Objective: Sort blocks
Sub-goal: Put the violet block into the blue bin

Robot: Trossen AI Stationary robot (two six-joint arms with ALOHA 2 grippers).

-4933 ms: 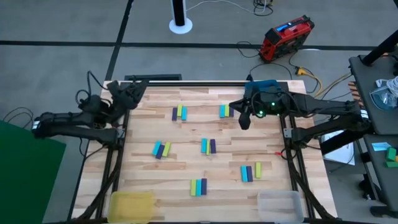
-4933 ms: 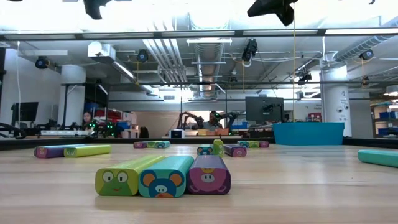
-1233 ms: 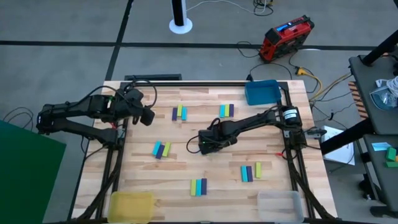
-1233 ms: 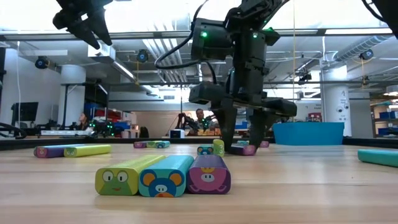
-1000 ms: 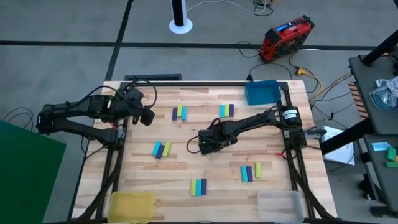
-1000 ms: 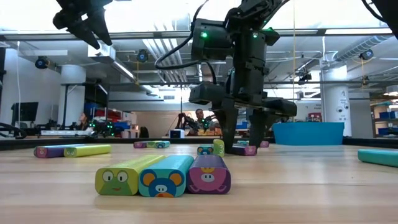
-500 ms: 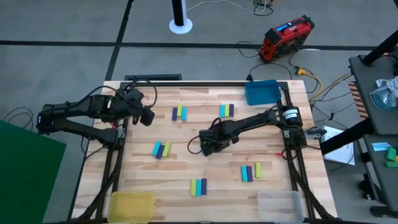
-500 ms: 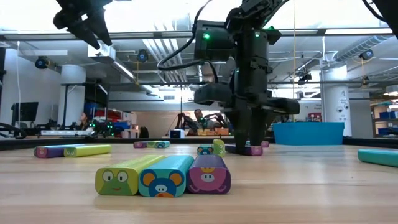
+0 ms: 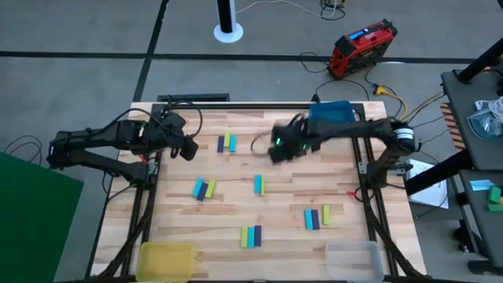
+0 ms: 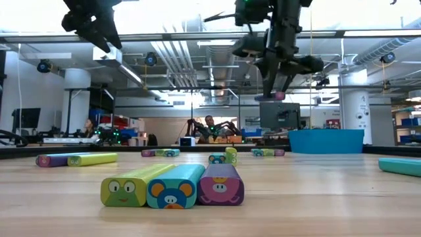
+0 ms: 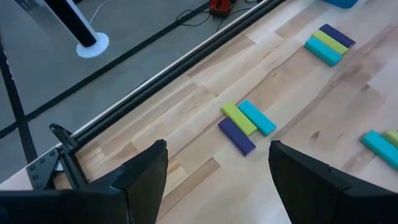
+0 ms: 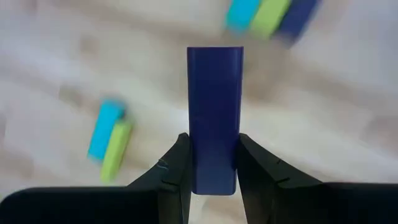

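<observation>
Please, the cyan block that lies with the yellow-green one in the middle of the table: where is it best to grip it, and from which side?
Probably from straight above, across the short width at mid-length. The cyan block lies flat, and the yellow-green block seems to touch one long side, so one of the fingers may have to wedge between them. The right gripper is busy: it holds a purple block.

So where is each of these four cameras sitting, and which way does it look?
High view: above, straight down on the table; both arms show, right pincer raised.
Low view: at tabletop height, level across the blocks into the room; both arms overhead.
Left wrist view: on the left arm, past its open left pincer at the table's far edge.
Right wrist view: on the right arm, down past its fingers clamping the purple block.
Shared: low view also shows that purple block lifted.
</observation>
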